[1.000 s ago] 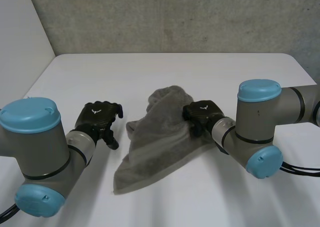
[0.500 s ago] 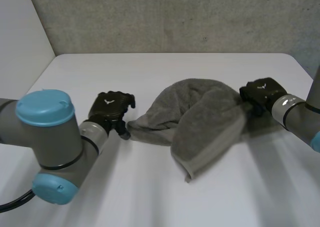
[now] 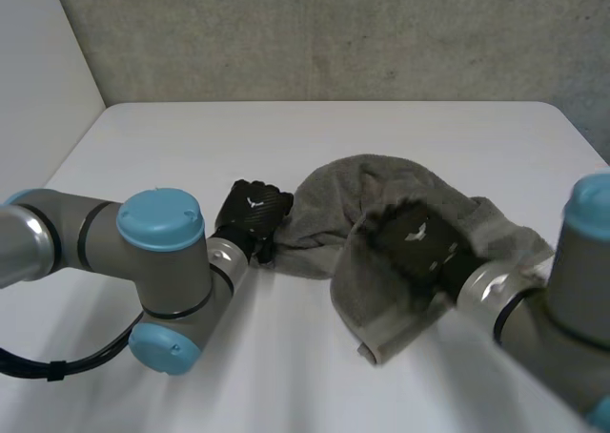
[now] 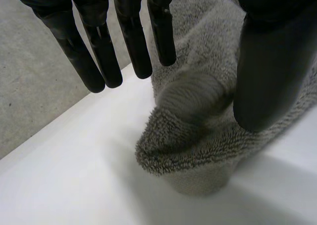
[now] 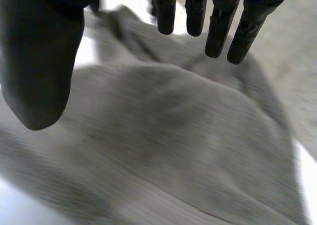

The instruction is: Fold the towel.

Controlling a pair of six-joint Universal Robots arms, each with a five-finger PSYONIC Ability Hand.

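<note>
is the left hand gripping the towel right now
No, the left hand keeps its fingers straight and apart from the thumb, and the bunched corner of the towel lies loose on the table beneath them.

Right robot hand [image 3: 416, 242] now over towel [image 3: 381, 180].

no legible txt, maybe logo [image 3: 253, 202] on left hand [image 3: 259, 217]

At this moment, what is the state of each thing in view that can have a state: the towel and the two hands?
towel: crumpled in a heap on the table, not folded flat.
left hand: open, fingers straight, thumb apart, at the towel's bunched end.
right hand: open, fingers straight, thumb apart, over the towel's middle part.
</note>
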